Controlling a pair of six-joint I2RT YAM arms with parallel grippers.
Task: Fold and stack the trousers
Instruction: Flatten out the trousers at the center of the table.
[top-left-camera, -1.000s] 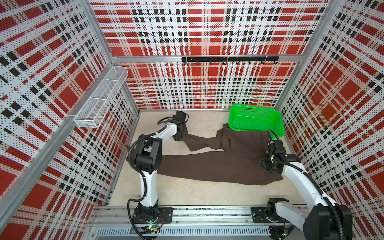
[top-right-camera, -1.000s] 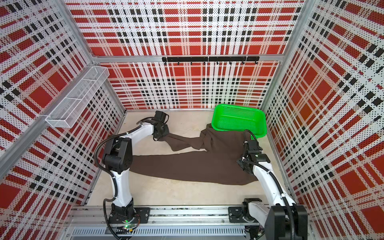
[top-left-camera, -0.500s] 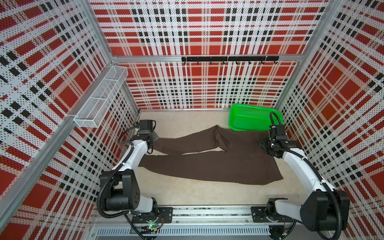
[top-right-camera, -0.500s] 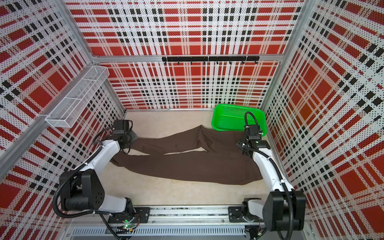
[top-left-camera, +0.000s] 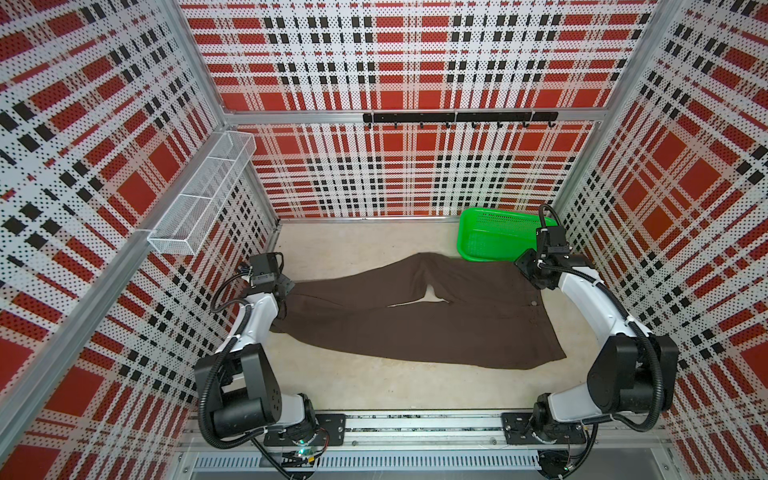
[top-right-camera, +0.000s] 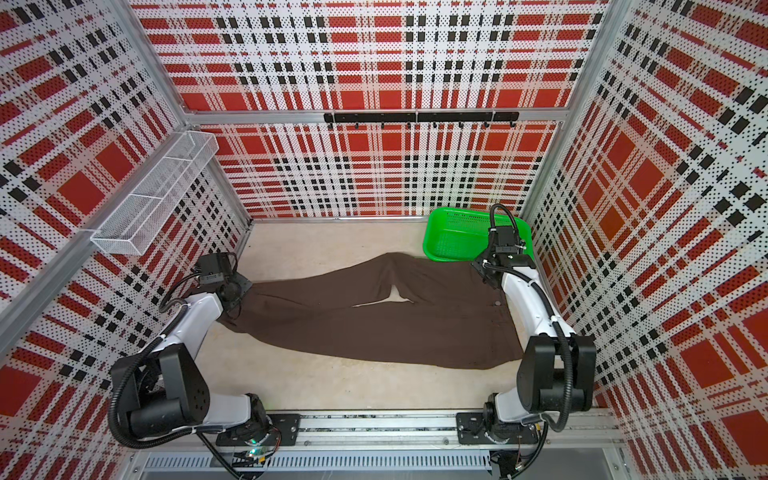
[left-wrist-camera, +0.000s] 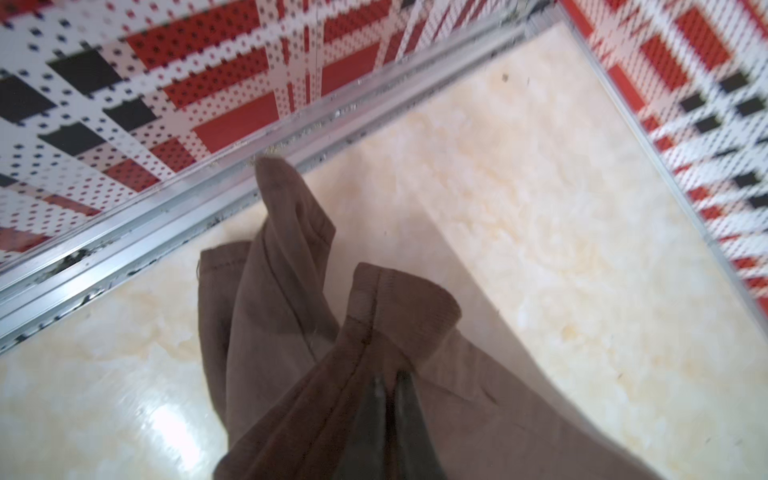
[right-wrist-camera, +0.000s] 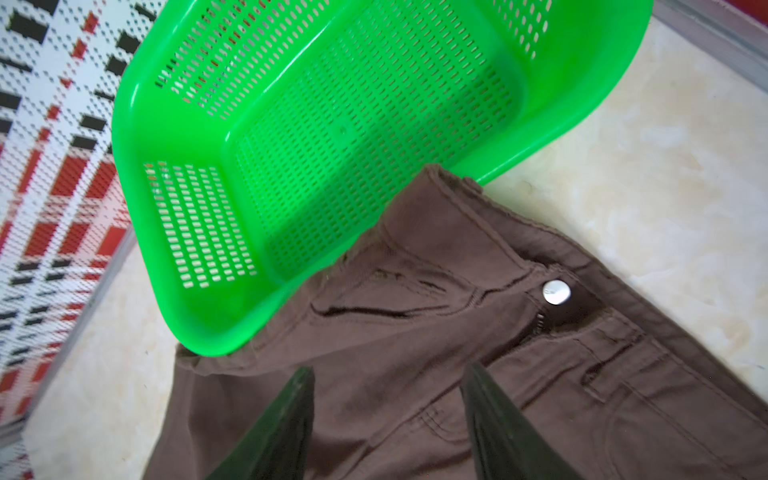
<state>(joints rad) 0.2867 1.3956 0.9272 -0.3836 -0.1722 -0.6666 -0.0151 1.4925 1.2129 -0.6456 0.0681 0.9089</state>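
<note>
Across the middle of both top views, the dark brown trousers (top-left-camera: 415, 320) lie spread on the table, waist at right. One waistband corner covers part of the green mesh basket (right-wrist-camera: 332, 124) rim. The left gripper (left-wrist-camera: 388, 386) is clamped on a leg hem, its tips half buried in cloth. The right gripper (right-wrist-camera: 390, 368) stands over the waist, jaws apart, holding nothing; whether it touches the cloth is unclear.

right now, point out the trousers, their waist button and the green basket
trousers (top-left-camera: 415, 328): in a top view, middle of the near leg
waist button (right-wrist-camera: 556, 292): right wrist view, centre of the metal disc
green basket (right-wrist-camera: 353, 137): right wrist view, bare mesh floor
</note>
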